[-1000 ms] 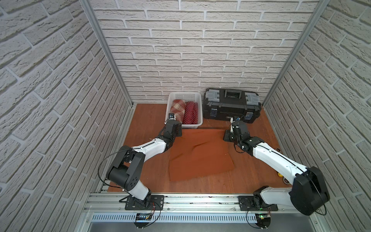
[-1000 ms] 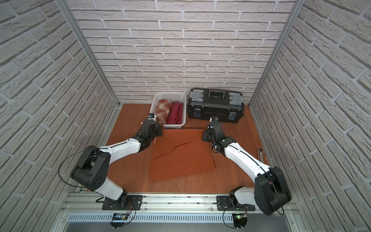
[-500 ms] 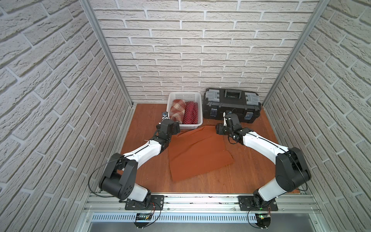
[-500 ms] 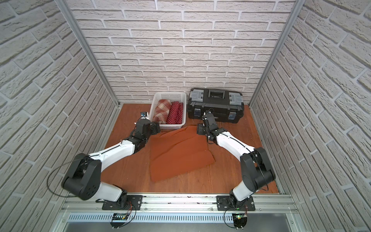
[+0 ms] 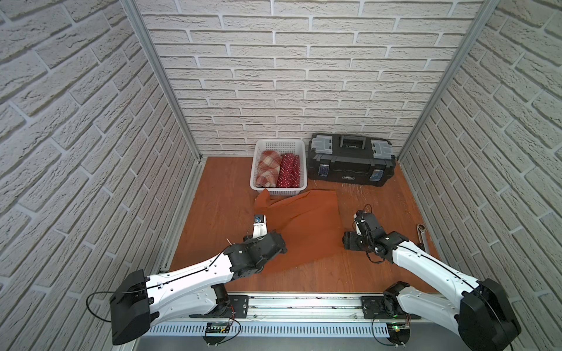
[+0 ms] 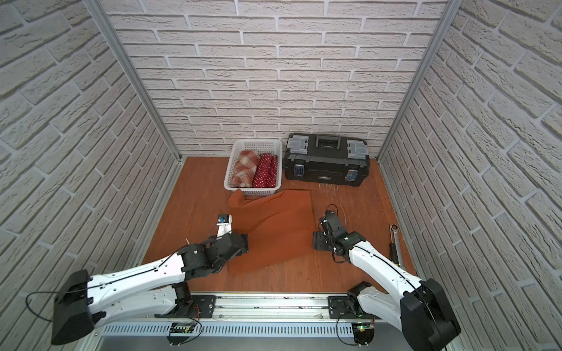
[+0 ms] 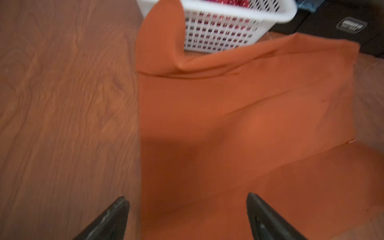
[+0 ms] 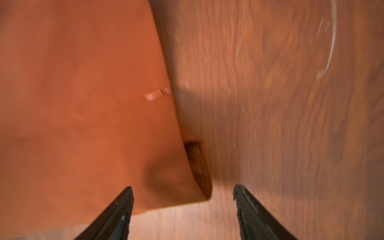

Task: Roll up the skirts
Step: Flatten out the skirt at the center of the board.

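A: What are the grippers doing?

B: The left gripper is hanging spread wide, straddling the left edge of the rust-orange skirt and gripping nothing. The right gripper is gaping too, empty, hovering at the skirt's near right corner, where the hem is curling up slightly.

A: And progress?

B: Two of three seem done. The plaid roll and the polka-dot roll are lying side by side in the white mesh basket. The orange one is lying unrolled on the wooden table, a soft matte trapezoid with one far corner leaning limply against the basket.
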`<state>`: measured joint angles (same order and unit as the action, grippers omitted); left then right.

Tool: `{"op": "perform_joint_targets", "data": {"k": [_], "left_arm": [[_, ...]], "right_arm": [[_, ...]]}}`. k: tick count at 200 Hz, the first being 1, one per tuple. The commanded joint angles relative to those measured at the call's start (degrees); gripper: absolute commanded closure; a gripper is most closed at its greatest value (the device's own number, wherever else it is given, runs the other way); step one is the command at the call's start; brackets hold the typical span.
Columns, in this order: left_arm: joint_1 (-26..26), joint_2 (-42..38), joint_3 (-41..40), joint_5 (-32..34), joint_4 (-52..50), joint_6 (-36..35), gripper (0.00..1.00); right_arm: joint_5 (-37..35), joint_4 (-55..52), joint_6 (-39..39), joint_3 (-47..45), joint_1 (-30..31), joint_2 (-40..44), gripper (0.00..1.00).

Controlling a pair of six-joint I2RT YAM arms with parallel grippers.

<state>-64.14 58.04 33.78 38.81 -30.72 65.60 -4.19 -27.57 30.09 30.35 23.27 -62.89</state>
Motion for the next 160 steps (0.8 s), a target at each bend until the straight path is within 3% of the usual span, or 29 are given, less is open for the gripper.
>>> {"op": "perform_joint_targets", "data": {"k": [1, 32, 51, 65, 77, 90, 103, 117, 146, 160], "left_arm": [[-5.2, 1.9, -0.1, 6.7, -12.5, 18.5, 0.08], [-9.8, 9.3, 1.6, 7.2, -17.4, 27.0, 0.07], [-10.5, 10.8, 0.3, 5.9, -17.9, 30.5, 0.08], [-10.5, 8.8, -3.8, 4.4, -13.6, 31.6, 0.19], [-10.2, 5.2, -7.8, 3.8, -9.0, 30.9, 0.35], [-8.3, 0.5, -11.8, 2.0, -4.3, 27.7, 0.55], [-5.8, -3.5, -14.7, -1.0, 1.1, 22.9, 0.64], [-3.5, -5.4, -16.9, -3.7, 5.6, 20.1, 0.63], [-2.4, -4.0, -17.7, -6.2, 12.6, 16.1, 0.40], [-2.3, -2.1, -18.0, -7.1, 15.5, 15.9, 0.36]], "right_arm": [[2.3, 2.0, 1.4, 0.6, 0.1, -1.7, 0.23], [4.0, 4.4, -0.9, 0.9, 0.1, -3.6, 0.34], [5.4, 4.4, -1.8, 1.1, 0.1, -3.4, 0.49], [6.5, 4.7, -2.0, 1.3, 0.0, -3.1, 0.62], [6.5, 5.1, -2.1, 1.4, 0.0, -3.0, 0.72], [6.5, 4.9, -2.3, 1.8, 0.0, -3.2, 0.79], [7.0, 4.9, -2.4, 2.2, 0.0, -3.6, 0.83], [7.3, 5.0, -2.3, 2.5, 0.0, -4.0, 0.88], [7.5, 5.0, -1.8, 2.9, 0.0, -3.7, 0.94], [7.5, 4.6, -1.8, 3.0, 0.0, -3.2, 0.94]]}}
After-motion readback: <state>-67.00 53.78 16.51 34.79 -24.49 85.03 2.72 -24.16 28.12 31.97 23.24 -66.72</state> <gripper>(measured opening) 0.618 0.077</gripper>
